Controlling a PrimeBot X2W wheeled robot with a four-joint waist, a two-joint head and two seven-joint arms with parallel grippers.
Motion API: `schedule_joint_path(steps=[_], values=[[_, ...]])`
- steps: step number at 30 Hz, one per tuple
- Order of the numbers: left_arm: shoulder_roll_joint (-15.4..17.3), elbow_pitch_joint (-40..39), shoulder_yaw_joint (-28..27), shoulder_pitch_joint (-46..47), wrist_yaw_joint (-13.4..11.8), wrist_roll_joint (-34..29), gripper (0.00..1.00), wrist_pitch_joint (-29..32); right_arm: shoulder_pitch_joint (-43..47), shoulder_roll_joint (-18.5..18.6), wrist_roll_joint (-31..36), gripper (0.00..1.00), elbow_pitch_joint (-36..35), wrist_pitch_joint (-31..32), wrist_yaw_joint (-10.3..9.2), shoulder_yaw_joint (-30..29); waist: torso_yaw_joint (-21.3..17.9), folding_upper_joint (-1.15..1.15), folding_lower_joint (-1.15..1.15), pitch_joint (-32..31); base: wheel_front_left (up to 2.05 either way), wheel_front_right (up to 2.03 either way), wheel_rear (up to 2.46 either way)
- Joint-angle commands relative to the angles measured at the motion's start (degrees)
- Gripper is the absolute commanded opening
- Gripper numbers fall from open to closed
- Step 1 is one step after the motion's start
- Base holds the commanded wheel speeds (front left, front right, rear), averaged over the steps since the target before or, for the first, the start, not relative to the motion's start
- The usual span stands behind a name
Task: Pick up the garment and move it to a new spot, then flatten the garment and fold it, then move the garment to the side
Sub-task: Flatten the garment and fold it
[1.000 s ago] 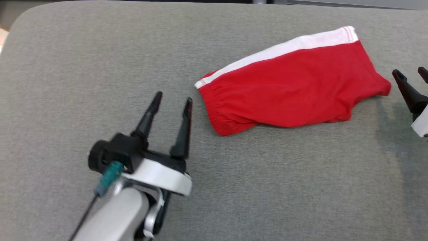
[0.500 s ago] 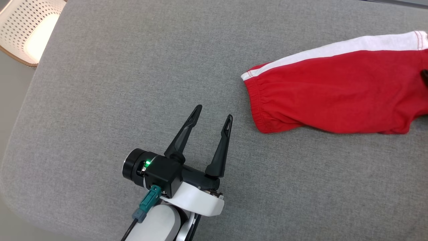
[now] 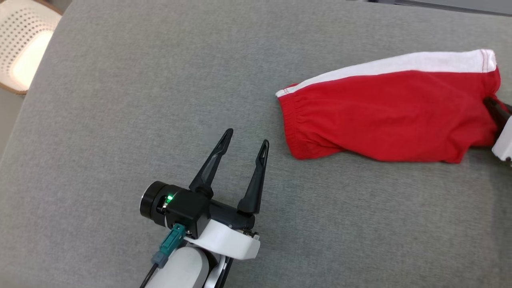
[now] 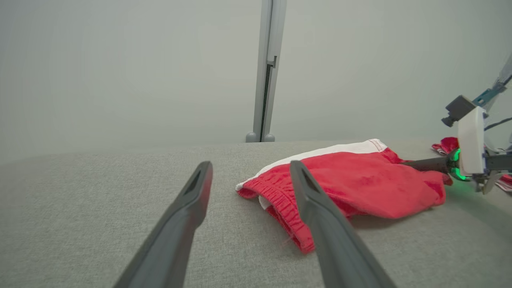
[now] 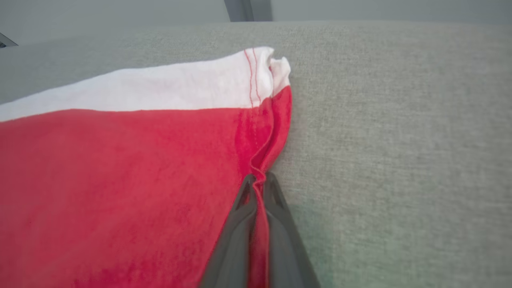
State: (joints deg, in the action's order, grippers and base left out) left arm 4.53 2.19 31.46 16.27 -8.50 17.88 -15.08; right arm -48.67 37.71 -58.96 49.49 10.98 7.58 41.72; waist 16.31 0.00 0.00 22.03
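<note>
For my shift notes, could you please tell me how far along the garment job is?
Done: nothing completed; the garment lies unflattened on the grey surface. In hand: the right tool is shut on its red edge, starting the pick-up; the left tool hovers open, apart from it. Left: moving, flattening, folding, setting aside.

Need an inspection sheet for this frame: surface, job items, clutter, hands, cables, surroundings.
Surface: grey fabric pad, flat, with rounded corners.
Job's things: red garment, white-edged, lying loosely flat on the pad's right part, elastic waist towards the left hand.
Clutter: second red cloth beyond the right hand, partly hidden.
Hands: left hand open, holding nothing, apart from the garment; right hand shut on the garment's red hem edge.
Cables: dark cable with teal plug at the left wrist.
Surroundings: pale perforated object off the pad's far-left corner; grey wall with a vertical post.
</note>
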Motion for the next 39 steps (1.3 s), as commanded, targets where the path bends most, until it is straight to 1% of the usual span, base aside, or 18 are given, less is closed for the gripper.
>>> schedule_joint_path(steps=[1,5,12,14,17,19,20,24,33,39], values=[[0.1,0.2,-0.8,-0.9,0.4,-0.6,1.00,-0.1,2.3,1.5,0.1,0.00,-0.1,-0.6,-0.16,1.0,-2.1,0.00,0.00,-1.5,0.00,0.00,0.00],[-0.2,0.5,-1.5,-1.9,0.9,-1.1,1.00,-0.1,2.8,3.4,0.2,0.00,-2.4,-2.2,-0.15,1.1,-4.0,0.00,0.00,-3.0,0.00,0.00,0.00],[-0.4,0.9,-2.7,-3.6,1.8,-1.8,1.00,-0.1,4.1,9.6,1.7,0.00,-7.3,-2.3,-0.14,1.7,-8.3,0.00,0.00,-5.7,0.00,0.00,0.00],[-0.5,1.0,-3.0,-4.2,2.0,-1.9,1.00,-0.1,3.3,10.1,2.5,0.00,-8.3,-1.9,-0.14,1.6,-9.2,0.00,0.00,-6.2,0.00,0.00,0.00],[-0.5,1.6,-3.0,-4.4,2.4,-1.8,1.00,-0.1,1.8,10.0,4.1,0.00,-10.2,-0.4,-0.14,1.9,-9.8,0.00,0.00,-6.8,0.00,0.00,0.00],[-0.6,2.2,-2.8,-4.3,2.8,-1.8,1.00,-0.1,0.6,9.0,5.2,0.00,-11.4,0.9,-0.14,2.1,-9.9,0.00,0.00,-7.2,0.00,0.00,0.00],[-0.6,2.8,-2.7,-4.2,2.9,-1.9,1.00,-0.1,-0.8,7.3,6.3,0.00,-12.9,2.8,-0.11,2.4,-9.9,0.00,0.00,-7.7,0.00,0.00,0.00],[-0.8,3.5,-2.5,-4.0,3.1,-1.7,1.00,-0.1,-3.4,3.2,8.6,0.00,-15.2,5.9,-0.11,2.4,-9.0,0.00,0.00,-8.4,0.00,0.00,0.00],[-1.2,4.0,-1.4,-4.2,3.2,-0.9,1.00,-0.1,-4.9,-7.4,12.1,0.00,-15.8,8.8,-0.11,2.2,-4.5,0.00,0.00,-9.0,0.00,0.00,0.00],[-1.4,4.2,-1.3,-4.8,3.0,-0.5,1.00,-0.1,-2.5,-11.1,12.3,0.00,-16.5,11.0,-0.09,3.5,-2.4,0.00,0.00,-8.8,0.00,0.00,0.00]])
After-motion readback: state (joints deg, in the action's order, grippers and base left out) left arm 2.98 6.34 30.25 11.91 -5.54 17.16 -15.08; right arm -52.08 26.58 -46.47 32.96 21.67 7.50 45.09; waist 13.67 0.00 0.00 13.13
